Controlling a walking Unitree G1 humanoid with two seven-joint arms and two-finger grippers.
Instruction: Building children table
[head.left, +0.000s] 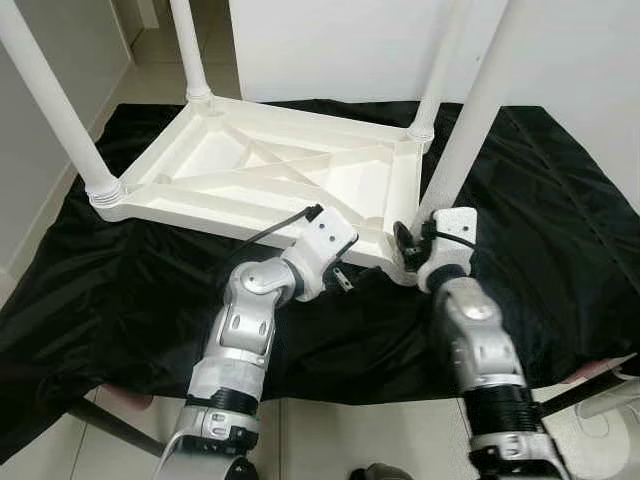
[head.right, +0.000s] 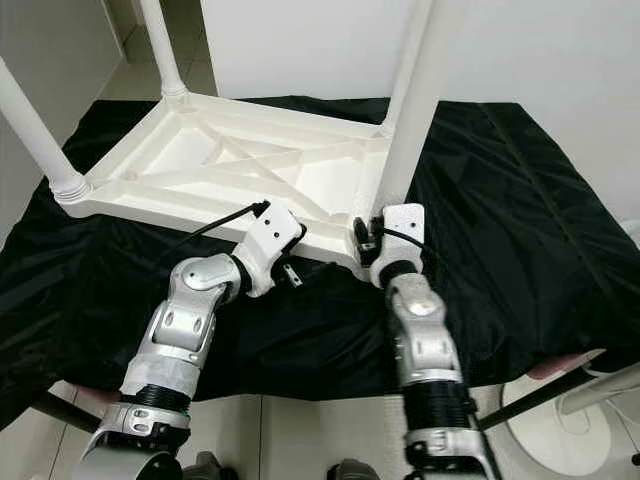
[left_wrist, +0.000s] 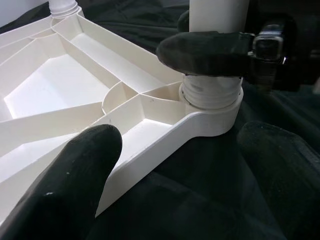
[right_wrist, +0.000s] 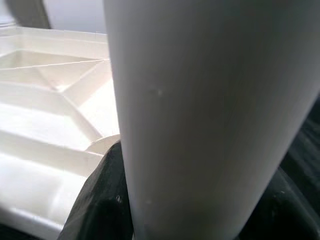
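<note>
A white plastic children's table (head.left: 250, 170) lies upside down on a black cloth (head.left: 560, 220). Three white legs stand in its far left (head.left: 190, 50), far right (head.left: 440, 60) and near left (head.left: 50, 100) corners. A fourth leg (head.left: 475, 110) stands slightly tilted in the near right corner socket (left_wrist: 212, 107). My right gripper (head.left: 412, 245) is shut on this leg just above the socket; one of its fingers (left_wrist: 205, 50) wraps the leg's base. My left gripper (left_wrist: 185, 170) is open at the table's near rim, left of that corner, one finger over the ribbed underside, the other over the cloth.
The cloth's front edge hangs close to my body, with tiled floor below. A white wall (head.left: 330, 40) rises right behind the table. A round white stand base (head.right: 560, 420) sits on the floor at the lower right.
</note>
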